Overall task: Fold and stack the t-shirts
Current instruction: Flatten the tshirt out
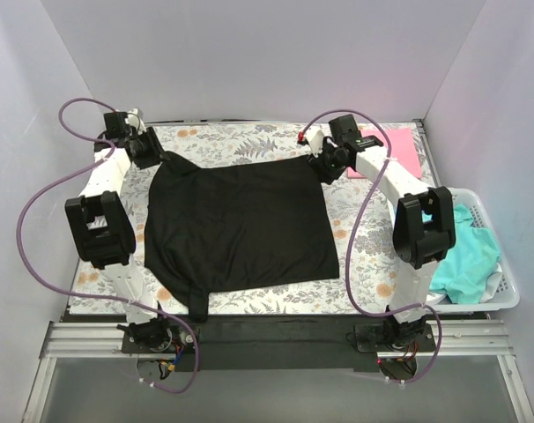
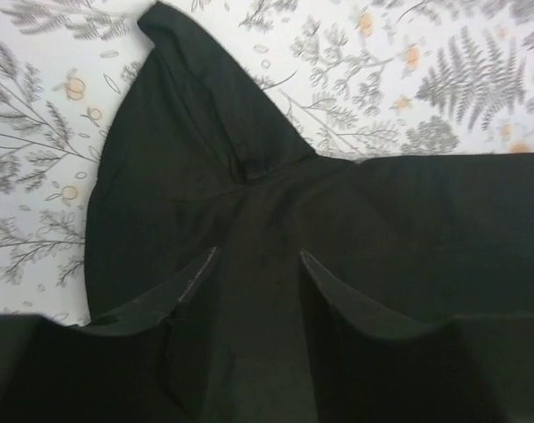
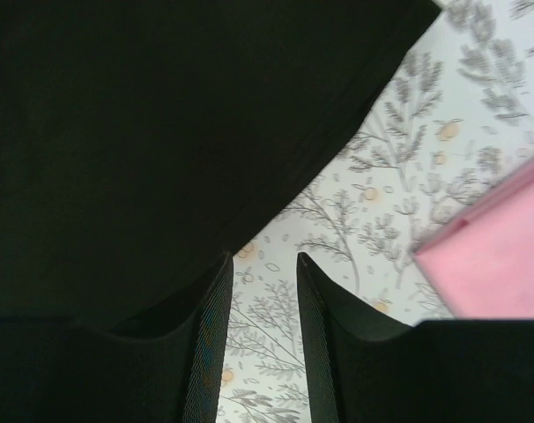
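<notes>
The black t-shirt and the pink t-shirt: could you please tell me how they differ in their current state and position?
The black t-shirt lies spread across the middle of the floral table cloth, while the pink t-shirt sits folded into a compact rectangle at the far right corner. The black t-shirt covers far more cloth than the pink t-shirt. The black t-shirt's sleeve pokes out at its far left corner; the pink t-shirt shows no sleeves. Both are plain and lie flat.

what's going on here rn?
Two arms are working a black t-shirt spread flat on the floral cloth. The left gripper and right gripper sit at its far corners, jaws parted; the right one holds nothing, and the left is also empty, its open fingers above the fabric. A pink t-shirt lies folded at the far right; a teal t-shirt waits in the white basket.
</notes>
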Tool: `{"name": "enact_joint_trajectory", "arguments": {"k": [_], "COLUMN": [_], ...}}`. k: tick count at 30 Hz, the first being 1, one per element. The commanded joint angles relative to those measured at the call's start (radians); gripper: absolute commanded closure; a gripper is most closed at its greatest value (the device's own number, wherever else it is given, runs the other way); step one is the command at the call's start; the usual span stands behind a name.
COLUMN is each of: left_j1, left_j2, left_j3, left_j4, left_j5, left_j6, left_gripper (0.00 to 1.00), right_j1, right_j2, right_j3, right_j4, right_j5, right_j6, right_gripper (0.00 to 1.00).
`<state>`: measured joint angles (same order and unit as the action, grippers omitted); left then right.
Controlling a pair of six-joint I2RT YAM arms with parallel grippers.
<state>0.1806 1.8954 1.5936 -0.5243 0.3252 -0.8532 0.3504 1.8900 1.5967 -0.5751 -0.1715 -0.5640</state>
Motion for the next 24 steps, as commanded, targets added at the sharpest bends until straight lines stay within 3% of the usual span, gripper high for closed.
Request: {"name": "enact_joint_trajectory", "arguments": {"k": [1, 7, 13, 24], "left_j1": [-0.026, -0.036, -0.041, -0.066], "left_j2": [0.089, 0.223, 0.336, 0.409], "left_j3": [0.065, 0.16, 0.264, 0.309], "left_j4": [-0.069, -0.063, -0.063, -0.059], "left_j5": [0.011, -0.06, -0.018, -0.011], "left_j6": [-0.023, -0.084, -0.115, -0.135], "left_gripper": [0.6, 0.58, 0.57, 0.57], "right_j1": [0.019, 0.025, 0.025, 0.025], "right_j2": [0.037, 0.054, 0.064, 0.104], "right_j3": [0.036, -0.033, -0.063, -0.04], "right_j4": [-0.051, -0.049, -0.048, -0.048], "right_j5": [-0.046, -0.06, -0.046, -0.034], "right_j6": [0.056, 0.073, 0.076, 0.078], "right_gripper": [0.59, 0.64, 0.65, 0.65]}}
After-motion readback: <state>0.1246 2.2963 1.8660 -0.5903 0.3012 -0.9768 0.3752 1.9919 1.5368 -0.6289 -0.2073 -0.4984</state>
